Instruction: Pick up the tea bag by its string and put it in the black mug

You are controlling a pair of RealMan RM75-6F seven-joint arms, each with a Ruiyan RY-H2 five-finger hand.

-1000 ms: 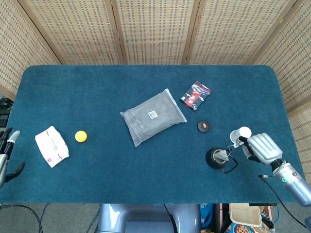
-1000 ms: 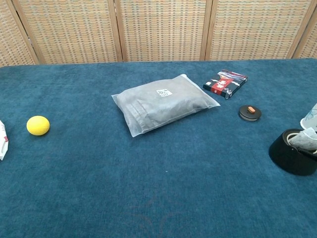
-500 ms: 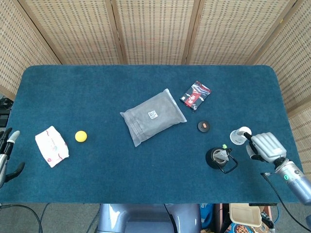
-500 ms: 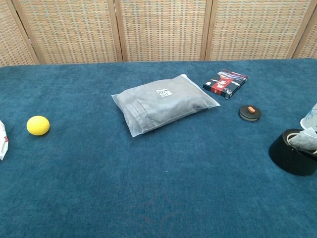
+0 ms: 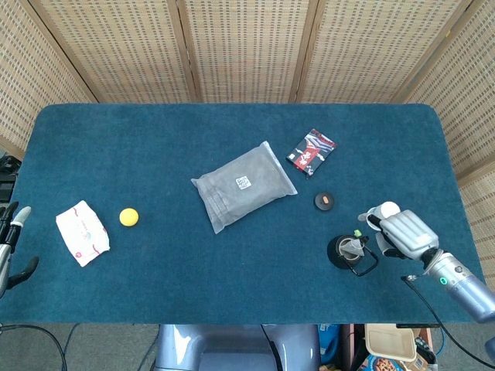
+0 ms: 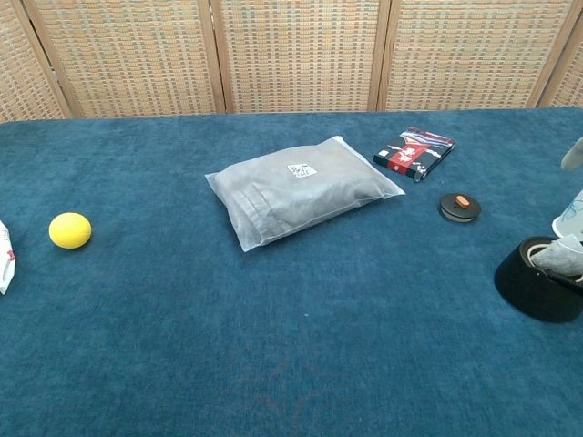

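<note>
The black mug (image 5: 344,253) stands near the table's front right edge, and in the chest view the black mug (image 6: 537,279) is cut by the right border. The tea bag (image 5: 354,246) sits inside it, and its small green tag (image 5: 357,233) lies at the mug's far rim. In the chest view the tea bag (image 6: 556,258) pokes above the rim. My right hand (image 5: 402,234) hovers just right of the mug, back upward, fingers pointing toward it and holding nothing. One fingertip (image 6: 573,153) shows in the chest view. My left hand (image 5: 11,241) rests at the far left edge, fingers apart.
A white cup (image 5: 387,210) stands right behind my right hand. A small black disc (image 5: 325,201), a red-black packet (image 5: 311,151) and a grey plastic bag (image 5: 244,185) lie mid-table. A yellow ball (image 5: 128,216) and a white pouch (image 5: 81,232) lie at the left.
My right hand drew slightly right, then moved back left toward the mug. The green tag, hidden a second ago, now shows at the mug's rim.
</note>
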